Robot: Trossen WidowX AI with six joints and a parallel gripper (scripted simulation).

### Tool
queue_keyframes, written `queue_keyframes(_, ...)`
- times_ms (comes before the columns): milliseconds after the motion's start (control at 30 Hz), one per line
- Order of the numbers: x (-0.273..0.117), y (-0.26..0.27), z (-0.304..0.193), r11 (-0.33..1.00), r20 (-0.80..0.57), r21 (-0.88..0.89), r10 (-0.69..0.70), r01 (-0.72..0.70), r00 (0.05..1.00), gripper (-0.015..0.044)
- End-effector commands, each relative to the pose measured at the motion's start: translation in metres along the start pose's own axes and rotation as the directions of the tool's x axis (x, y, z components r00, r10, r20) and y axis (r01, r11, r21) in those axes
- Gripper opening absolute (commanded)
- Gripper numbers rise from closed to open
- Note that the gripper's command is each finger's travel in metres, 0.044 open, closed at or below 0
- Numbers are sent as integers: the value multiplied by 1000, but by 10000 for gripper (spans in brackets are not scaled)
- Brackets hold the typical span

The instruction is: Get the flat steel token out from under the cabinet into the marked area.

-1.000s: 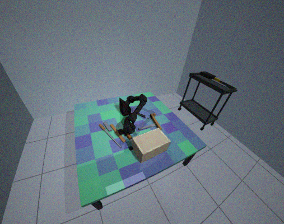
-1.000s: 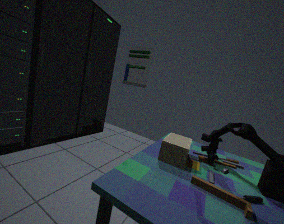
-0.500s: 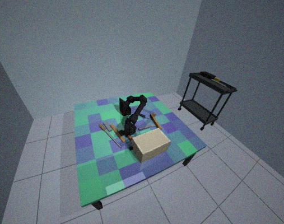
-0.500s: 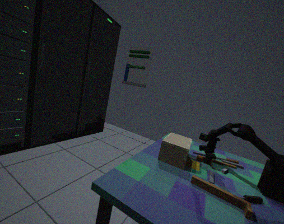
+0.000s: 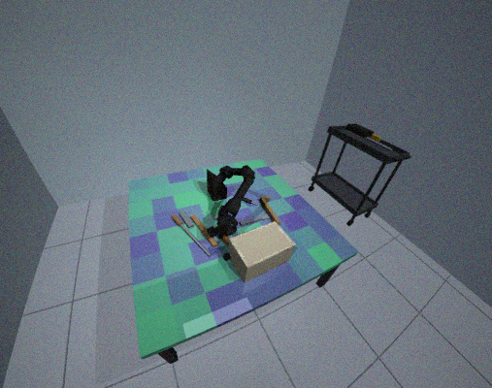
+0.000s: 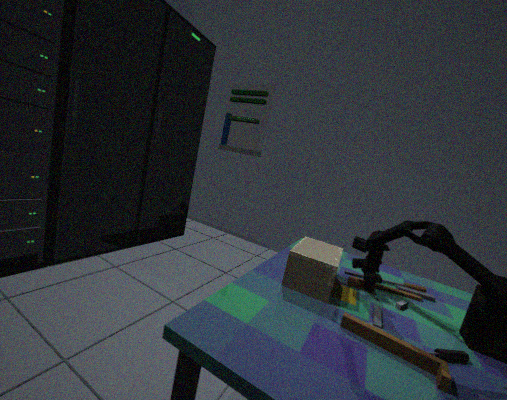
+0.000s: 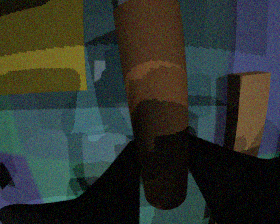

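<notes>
The cream box-shaped cabinet [image 5: 265,244] [image 6: 312,270] stands on the table. My gripper [image 5: 224,235] [image 6: 371,287] [image 7: 157,142] is shut on a round brown handle [image 7: 153,45] [image 6: 356,282], low over the table beside the cabinet's front. The handle points up and away from the fingers in the wrist view; the far end of this tool is not clear. A yellow patch [image 6: 349,296] [image 7: 46,62], seemingly the marked area, lies in front of the cabinet, left of the handle in the wrist view. I cannot make out the steel token or the vent slots.
A wooden bar [image 5: 203,230] [image 7: 253,112] lies just beside my gripper, with a brown-handled rod [image 5: 193,238] beyond it. Another wooden bar [image 5: 270,210] [image 6: 387,342] lies on the other side, near a grey strip [image 6: 377,316] and a dark object [image 6: 452,356].
</notes>
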State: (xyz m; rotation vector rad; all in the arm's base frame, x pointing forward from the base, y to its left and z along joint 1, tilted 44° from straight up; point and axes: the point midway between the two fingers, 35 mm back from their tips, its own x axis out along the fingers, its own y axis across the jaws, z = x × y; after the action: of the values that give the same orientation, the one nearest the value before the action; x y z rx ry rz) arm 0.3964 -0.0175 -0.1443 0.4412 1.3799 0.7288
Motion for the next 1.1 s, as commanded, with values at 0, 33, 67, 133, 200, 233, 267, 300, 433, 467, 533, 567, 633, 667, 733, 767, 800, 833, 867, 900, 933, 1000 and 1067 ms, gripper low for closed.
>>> queue_keyframes(0, 0, 0, 6, 1000, 5, -1, 1, -1, 1000, 0)
queue_keyframes(33, 0, 0, 7, 1000, 5, -1, 1, -1, 1000, 0)
queue_keyframes(67, 0, 0, 8, 1000, 5, -1, 1, -1, 1000, 0)
queue_keyframes(133, 0, 1, 10, 1000, 5, -1, 1, -1, 1000, 0)
queue_keyframes(200, 0, 1, 12, 1000, 5, -1, 1, -1, 1000, 0)
queue_keyframes(233, 0, 1, 13, 1000, 5, -1, 1, -1, 1000, 0)
queue_keyframes(267, 0, 1, 14, 1000, 5, -1, 1, -1, 1000, 0)
queue_keyframes(300, 0, 1, 15, 1000, 5, -1, 2, -1, 1000, 0)
queue_keyframes(433, 0, 2, 17, 1000, 5, -1, 2, -2, 1000, 0)
queue_keyframes(467, 0, 3, 17, 1000, 5, -1, 2, -2, 1000, 0)
queue_keyframes(533, 1, 4, 17, 1000, 5, -1, 2, -2, 1000, 0)
queue_keyframes(567, 1, 5, 17, 1000, 5, -1, 2, -2, 1000, 0)
queue_keyframes(633, 1, 8, 17, 1000, 5, -1, 2, -2, 1000, 0)
queue_keyframes(667, 1, 9, 17, 1000, 5, -1, 2, -2, 1000, 0)
queue_keyframes(733, 1, 12, 17, 1000, 5, -1, 2, -2, 1000, 0)
queue_keyframes(767, 1, 13, 17, 1000, 5, -1, 2, -2, 1000, 0)
queue_keyframes(800, 1, 15, 17, 1000, 5, -1, 2, -2, 1000, 0)
queue_keyframes(833, 1, 16, 17, 1000, 5, -1, 3, -3, 1000, 0)
queue_keyframes(867, 1, 17, 17, 1000, 5, -1, 3, -3, 1000, 0)
queue_keyframes(900, 1, 18, 16, 1000, 5, -1, 3, -3, 1000, 0)
queue_keyframes(933, 1, 19, 16, 1000, 5, -1, 3, -3, 1000, 0)
queue_keyframes(1000, 1, 22, 16, 1000, 5, 0, 3, -3, 1000, 0)
queue_keyframes(1067, 1, 24, 16, 1000, 5, 0, 3, -3, 1000, 0)
